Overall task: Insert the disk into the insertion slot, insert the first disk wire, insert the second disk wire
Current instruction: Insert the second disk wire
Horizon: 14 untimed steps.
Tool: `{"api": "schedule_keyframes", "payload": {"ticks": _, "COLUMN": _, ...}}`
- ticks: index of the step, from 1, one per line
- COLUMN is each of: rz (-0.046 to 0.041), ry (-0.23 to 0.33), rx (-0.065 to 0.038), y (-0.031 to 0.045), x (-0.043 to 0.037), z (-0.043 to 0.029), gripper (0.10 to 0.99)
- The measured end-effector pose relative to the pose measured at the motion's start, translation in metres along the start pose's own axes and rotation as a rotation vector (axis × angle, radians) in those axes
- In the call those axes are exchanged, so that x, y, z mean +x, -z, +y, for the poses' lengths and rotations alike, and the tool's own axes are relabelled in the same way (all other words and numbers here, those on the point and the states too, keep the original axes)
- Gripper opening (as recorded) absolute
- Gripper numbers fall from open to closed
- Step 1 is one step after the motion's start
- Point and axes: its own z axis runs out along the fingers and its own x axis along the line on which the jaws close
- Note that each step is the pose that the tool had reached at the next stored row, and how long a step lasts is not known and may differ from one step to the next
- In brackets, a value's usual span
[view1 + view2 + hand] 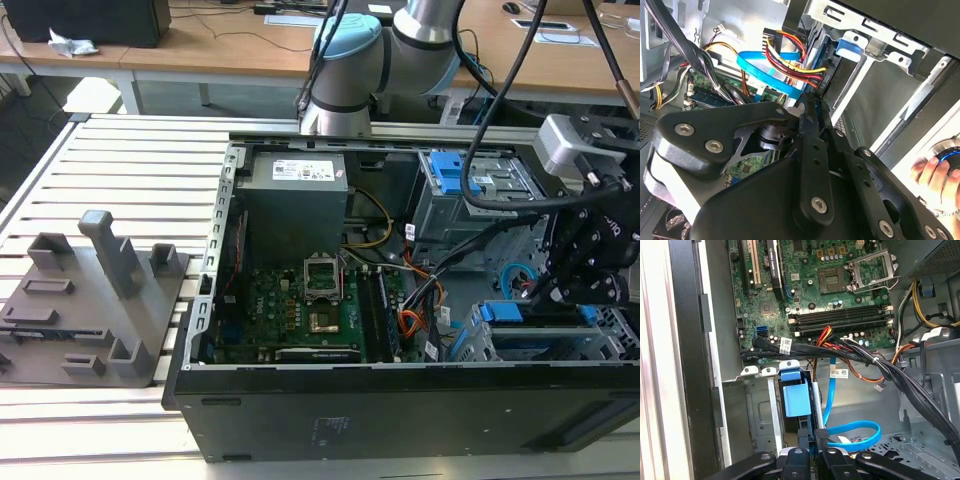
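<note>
Beside the second wrist view's case, a hand (935,175), unseen elsewhere

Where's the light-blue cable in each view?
Exterior view: cable, a short blue curve inside the case at the exterior view's right, beside the black arm head.
Second wrist view: cable loops beneath the red-and-yellow wire bundle.
First wrist view: cable runs past the blue latch, then loops over the grey floor.
Shared landmark: the green motherboard.

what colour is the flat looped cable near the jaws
Light blue; the flat looped cable shows best in the first wrist view, curving across the grey case floor.
</note>
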Motion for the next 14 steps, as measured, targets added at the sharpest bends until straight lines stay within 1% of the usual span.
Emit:
{"api": "schedule_keyframes", "payload": {"ticks": 6, "rz": 0.0, "ry": 0.0, "rx": 0.0, "y": -0.0023, "x": -0.0001, "z": -0.0012, "gripper": 0.165}}
{"api": "schedule_keyframes", "payload": {"ticks": 13, "rz": -0.0002, "ry": 0.0, "rx": 0.0, "y": -0.0028, "x": -0.0002, "z": -0.0013, "gripper": 0.165}}
{"api": "schedule_keyframes", "payload": {"ticks": 14, "rz": -0.0003, "ry": 0.0, "rx": 0.0, "y": -0.0029, "x": -0.0001, "z": -0.0013, "gripper": 0.176}}
